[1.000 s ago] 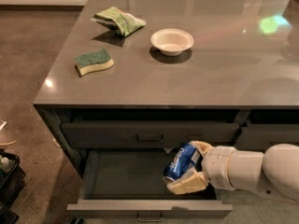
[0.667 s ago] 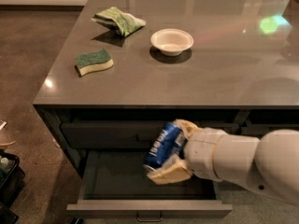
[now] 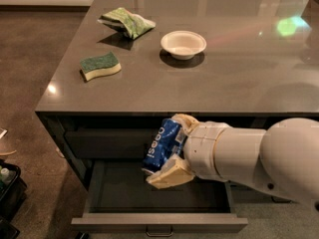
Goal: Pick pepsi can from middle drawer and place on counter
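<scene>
1. Since a second ago, the gripper (image 3: 168,151) has lifted the pepsi can (image 3: 161,143) out of the middle drawer (image 3: 114,223) and carried it leftward. It now hangs above the open drawer, in front of the closed upper drawer front (image 3: 99,143) and just below the counter's front edge.
2. Its tan fingers (image 3: 167,176) pinch the blue can from above and below. The can sits tilted, its top end leaning toward the counter.
3. The counter (image 3: 239,78) is a glossy grey-brown top with a green glare (image 3: 289,26) near its far right corner. Brown floor (image 3: 30,83) spreads past the left edge.
4. Bare top runs along the front edge and across the right half. The front edge itself lies directly over the can.
5. A green-and-yellow sponge (image 3: 99,66) lies near the left edge, toward the front-left corner. A crumpled green bag (image 3: 127,22) sits toward the far-left corner, and a white bowl (image 3: 183,44) stands mid-counter. All three are well apart from the can.
6. The white arm (image 3: 279,158) comes in from the right, crossing over the drawer's right end. A dark bin (image 3: 7,188) sits on the floor at left.
</scene>
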Robot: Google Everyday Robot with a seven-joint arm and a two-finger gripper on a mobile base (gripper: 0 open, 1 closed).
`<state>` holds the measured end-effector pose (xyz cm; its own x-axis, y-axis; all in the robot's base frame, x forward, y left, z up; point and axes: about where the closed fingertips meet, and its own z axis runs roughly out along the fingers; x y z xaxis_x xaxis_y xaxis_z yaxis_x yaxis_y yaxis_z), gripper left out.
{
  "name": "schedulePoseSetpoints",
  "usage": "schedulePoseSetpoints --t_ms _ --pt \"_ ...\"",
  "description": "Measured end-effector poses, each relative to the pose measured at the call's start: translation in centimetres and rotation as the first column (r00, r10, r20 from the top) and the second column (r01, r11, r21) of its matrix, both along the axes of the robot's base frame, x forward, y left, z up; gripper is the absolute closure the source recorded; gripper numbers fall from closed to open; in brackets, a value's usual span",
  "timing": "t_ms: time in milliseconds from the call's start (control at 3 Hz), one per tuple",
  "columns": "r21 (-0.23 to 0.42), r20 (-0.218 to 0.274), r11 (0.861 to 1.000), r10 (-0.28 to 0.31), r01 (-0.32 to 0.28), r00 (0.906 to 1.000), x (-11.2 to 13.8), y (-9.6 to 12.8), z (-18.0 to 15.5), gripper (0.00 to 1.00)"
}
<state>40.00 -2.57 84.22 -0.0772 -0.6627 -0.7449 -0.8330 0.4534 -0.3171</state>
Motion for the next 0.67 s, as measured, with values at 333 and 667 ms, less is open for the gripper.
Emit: schedulePoseSetpoints --t_ms 333,667 --pt "0.028 0.002 0.999 0.018 -0.018 0.9998 3.9 -2.0 1.8 1.0" --pt "0.034 0.036 0.996 0.079 -0.08 0.9963 9.8 -2.5 4.5 1.0"
